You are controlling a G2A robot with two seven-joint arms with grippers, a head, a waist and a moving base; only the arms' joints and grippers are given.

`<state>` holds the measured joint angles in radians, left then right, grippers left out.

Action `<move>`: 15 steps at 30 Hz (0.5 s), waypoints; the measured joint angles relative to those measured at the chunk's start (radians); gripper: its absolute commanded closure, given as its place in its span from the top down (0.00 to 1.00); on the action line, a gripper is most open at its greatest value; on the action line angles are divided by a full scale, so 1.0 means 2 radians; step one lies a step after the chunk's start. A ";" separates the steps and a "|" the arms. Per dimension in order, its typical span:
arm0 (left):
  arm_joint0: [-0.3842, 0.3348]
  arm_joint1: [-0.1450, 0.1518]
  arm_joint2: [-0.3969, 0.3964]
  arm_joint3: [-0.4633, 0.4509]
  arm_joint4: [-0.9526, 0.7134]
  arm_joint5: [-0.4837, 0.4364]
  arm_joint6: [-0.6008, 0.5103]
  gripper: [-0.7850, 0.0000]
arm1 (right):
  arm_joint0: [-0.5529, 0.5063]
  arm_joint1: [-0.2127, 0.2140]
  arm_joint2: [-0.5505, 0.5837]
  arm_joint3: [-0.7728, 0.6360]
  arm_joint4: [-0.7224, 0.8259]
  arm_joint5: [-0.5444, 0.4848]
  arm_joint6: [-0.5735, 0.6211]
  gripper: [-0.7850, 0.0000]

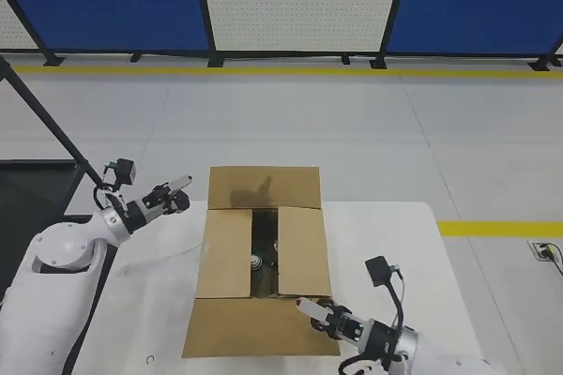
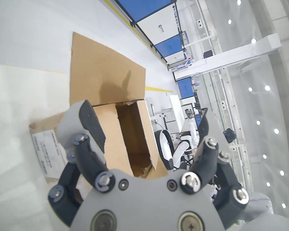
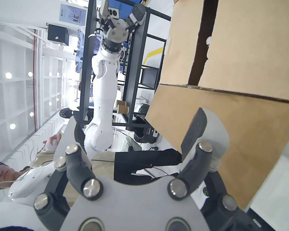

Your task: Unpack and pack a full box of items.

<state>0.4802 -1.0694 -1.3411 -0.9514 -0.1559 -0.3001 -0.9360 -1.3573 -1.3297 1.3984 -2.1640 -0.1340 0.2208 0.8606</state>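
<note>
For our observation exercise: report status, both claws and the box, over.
Left claw open, empty, beside far flap. Right claw open, empty, at near flap. Brown cardboard box: side flaps nearly shut, narrow gap, blocking contents.

The box is matt brown cardboard, rough along its torn edges. The table is smooth and white. The left gripper and right gripper have matt black fingers and shiny metal screws.
</note>
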 measured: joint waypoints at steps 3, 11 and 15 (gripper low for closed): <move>-0.042 -0.009 0.029 0.063 0.010 -0.030 -0.004 1.00 | -0.034 0.003 0.014 -0.019 0.003 0.005 -0.011 1.00; -0.085 -0.019 0.068 0.135 0.053 -0.099 0.005 1.00 | -0.060 0.005 0.024 -0.035 -0.002 0.026 -0.037 1.00; -0.085 -0.019 0.068 0.134 0.052 -0.097 0.005 1.00 | -0.060 0.005 0.024 -0.035 -0.002 0.026 -0.037 1.00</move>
<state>0.3103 -1.1076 -1.2051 -0.6829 -0.0512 -0.4948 -0.9259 -1.4768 -1.3200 1.4467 -2.2339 -0.1376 0.2722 0.7875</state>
